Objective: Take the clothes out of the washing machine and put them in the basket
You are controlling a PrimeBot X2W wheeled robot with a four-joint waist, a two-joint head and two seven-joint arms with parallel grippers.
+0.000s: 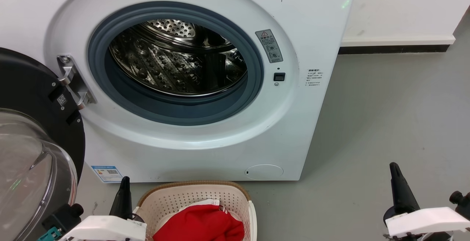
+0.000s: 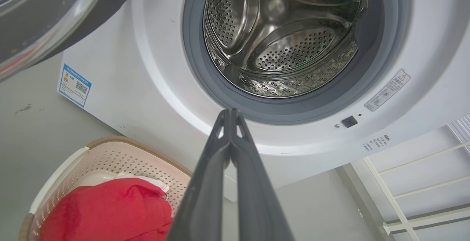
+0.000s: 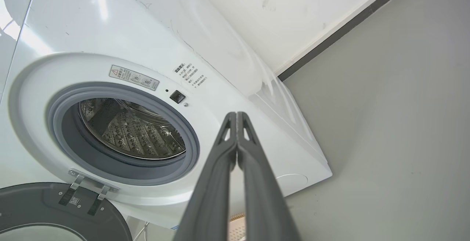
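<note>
The basket (image 1: 176,201) is cut by the lower edge of the head view, its near half unseen; the red clothes (image 1: 200,224) in it lie in one heap, one garment or two I cannot tell; the door (image 1: 29,160) of the washing machine (image 1: 315,24) runs past the left edge; the print on the warning label (image 1: 269,46) is too small to read.

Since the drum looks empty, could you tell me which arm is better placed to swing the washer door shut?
Probably left: the left gripper sits beside the open door; the right gripper is away over the floor.
</note>
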